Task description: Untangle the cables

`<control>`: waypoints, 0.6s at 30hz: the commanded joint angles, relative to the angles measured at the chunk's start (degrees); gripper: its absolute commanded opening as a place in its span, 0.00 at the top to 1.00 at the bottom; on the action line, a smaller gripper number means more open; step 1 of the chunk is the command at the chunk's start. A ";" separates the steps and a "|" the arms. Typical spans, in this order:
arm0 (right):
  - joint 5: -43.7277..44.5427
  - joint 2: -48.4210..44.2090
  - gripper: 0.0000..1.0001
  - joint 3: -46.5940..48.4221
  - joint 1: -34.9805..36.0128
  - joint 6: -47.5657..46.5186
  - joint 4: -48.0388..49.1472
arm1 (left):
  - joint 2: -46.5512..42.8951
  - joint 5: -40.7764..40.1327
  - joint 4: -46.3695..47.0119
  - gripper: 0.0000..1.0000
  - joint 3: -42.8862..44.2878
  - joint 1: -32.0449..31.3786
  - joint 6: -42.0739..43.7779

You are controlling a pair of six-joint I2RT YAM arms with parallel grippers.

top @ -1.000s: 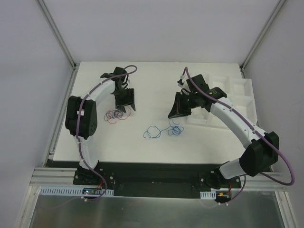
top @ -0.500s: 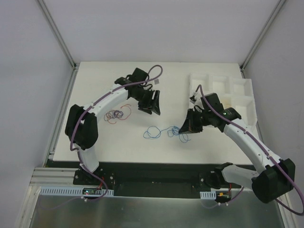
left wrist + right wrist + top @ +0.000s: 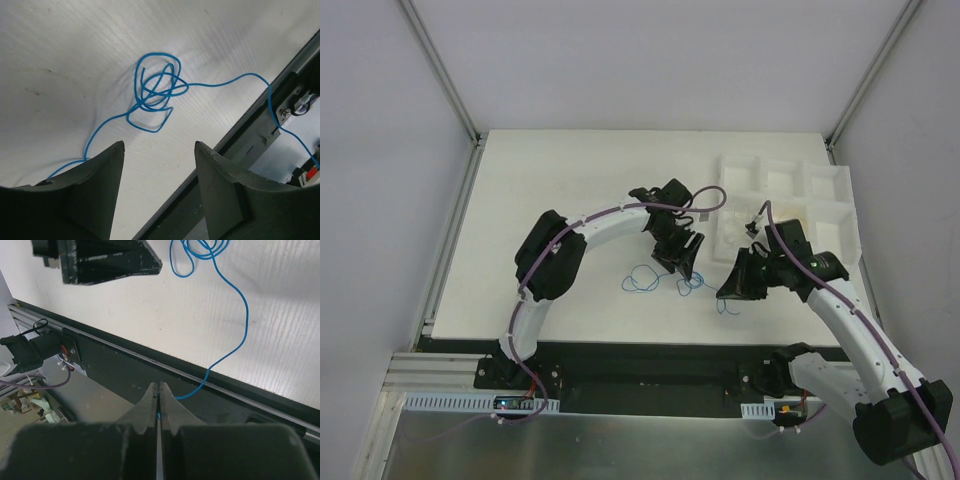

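Right claw (image 3: 159, 386) pinched on blue cable (image 3: 247, 310), left claw (image 3: 159, 146) half-open, cable's tangled loops just beyond its tips

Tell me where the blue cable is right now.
Top view: the blue cable lies on the white table near its front edge, knot just beneath the open left gripper, one end pinched in the right gripper.

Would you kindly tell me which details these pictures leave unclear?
- Top view: the thin blue cable is too small to trace its crossings; the left claw covers part.
- Left wrist view: its lower end runs behind a claw finger.
- Right wrist view: its coil is cut off by the top edge; the shut right claw hides the pinched end.
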 commanded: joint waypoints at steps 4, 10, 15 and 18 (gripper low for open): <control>0.57 -2.51 1.00 -0.14 -0.90 -1.03 -2.78 | 2.19 -5.98 0.04 0.45 3.31 -0.63 6.46; 0.13 -2.86 1.00 -0.41 -0.90 -0.95 -2.78 | 3.68 -8.28 1.53 0.50 4.19 -0.72 11.37; 0.13 -3.22 1.00 -0.32 -0.90 -0.59 -2.95 | 5.44 -3.45 3.82 0.51 4.19 -0.98 17.27; 0.39 -3.57 1.00 -0.32 -0.90 -0.42 -2.95 | 6.06 -3.62 3.91 0.58 4.10 -1.24 17.80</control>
